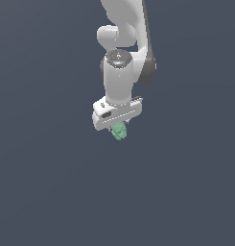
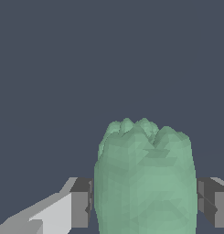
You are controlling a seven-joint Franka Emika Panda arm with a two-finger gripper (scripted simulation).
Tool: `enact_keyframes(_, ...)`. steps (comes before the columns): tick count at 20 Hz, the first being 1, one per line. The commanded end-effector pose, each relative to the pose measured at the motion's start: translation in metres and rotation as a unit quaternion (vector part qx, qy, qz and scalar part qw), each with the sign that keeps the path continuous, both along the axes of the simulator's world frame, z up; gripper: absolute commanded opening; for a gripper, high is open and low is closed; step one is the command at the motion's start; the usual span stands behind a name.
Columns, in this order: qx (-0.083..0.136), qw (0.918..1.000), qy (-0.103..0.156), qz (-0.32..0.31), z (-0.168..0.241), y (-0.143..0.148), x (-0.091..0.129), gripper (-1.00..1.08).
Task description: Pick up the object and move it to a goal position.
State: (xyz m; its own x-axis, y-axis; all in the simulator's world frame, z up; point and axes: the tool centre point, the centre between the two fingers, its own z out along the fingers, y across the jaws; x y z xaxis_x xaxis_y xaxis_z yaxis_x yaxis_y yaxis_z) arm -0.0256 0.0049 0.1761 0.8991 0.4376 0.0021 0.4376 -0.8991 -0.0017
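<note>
The tool [image 1: 118,128] is closed onto the single object [image 1: 119,130], a mint-green bumpy blob. In the wrist view its two dark fingers [image 2: 80,203] press against the object [image 2: 145,183] from either side. The object hangs just under the white tool body.
</note>
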Motion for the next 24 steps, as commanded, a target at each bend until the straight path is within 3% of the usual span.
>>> enact_keyframes(1, 0.000, 1.0000, 0.000, 0.000, 0.023, -0.014, 0.010, -1.00)
enact_keyframes(12, 0.000, 1.0000, 0.000, 0.000, 0.111, -0.070, 0.052, -1.00)
enact_keyframes(24, -0.001, 1.0000, 0.000, 0.000, 0.177, -0.112, 0.085, -1.00)
